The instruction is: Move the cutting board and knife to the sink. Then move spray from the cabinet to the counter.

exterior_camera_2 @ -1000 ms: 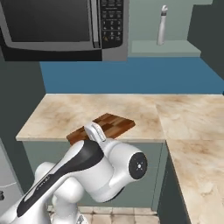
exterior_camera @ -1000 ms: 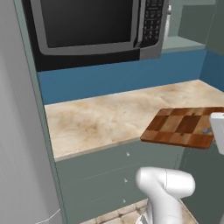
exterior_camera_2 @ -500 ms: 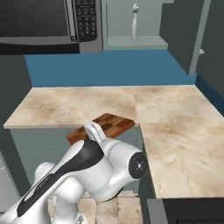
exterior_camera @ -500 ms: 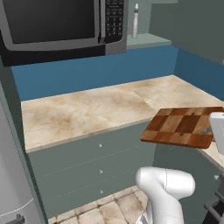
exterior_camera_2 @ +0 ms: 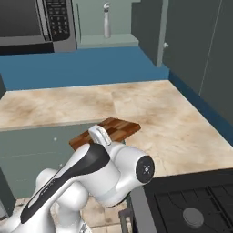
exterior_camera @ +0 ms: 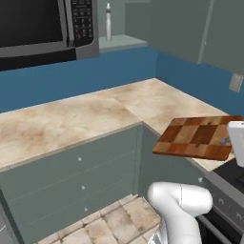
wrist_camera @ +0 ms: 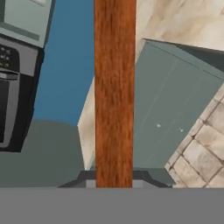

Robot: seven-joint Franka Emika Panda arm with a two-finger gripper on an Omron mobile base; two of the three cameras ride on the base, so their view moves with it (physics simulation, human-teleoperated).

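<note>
The cutting board [exterior_camera: 198, 137], a checkerboard of light and dark brown wood, hung in the air clear of the table [exterior_camera: 71, 119], carried flat and gripped by one short edge as the mobile base rode along the kitchen corner. The gripper [wrist_camera: 113, 183] was clamped narrow on that edge; in the hand view the board's rim ran straight up from between the dark fingertips, edge-on.

The risk, judged from this pose, lay in the long overhang. Held only at one end, the board could pivot or slip in the jaws if the base swung sharply. Its free end stood out over the cabinet fronts [exterior_camera: 71, 181] at about table height and could clip the table's corner or the stove [exterior_camera_2: 191, 205] just beside it. No knife was visible on the board, and no sink could be seen, so the drop-off point looked some way off.

The white arm [exterior_camera_2: 104, 173] was folded tight and low, elbow bulging ahead of the base and the wrist turned so the board stayed roughly level beside the table's edge. Up in the open cabinet beside the microwave [exterior_camera_2: 36, 22], the spray [exterior_camera_2: 107, 20] stood upright on its shelf, untouched.
</note>
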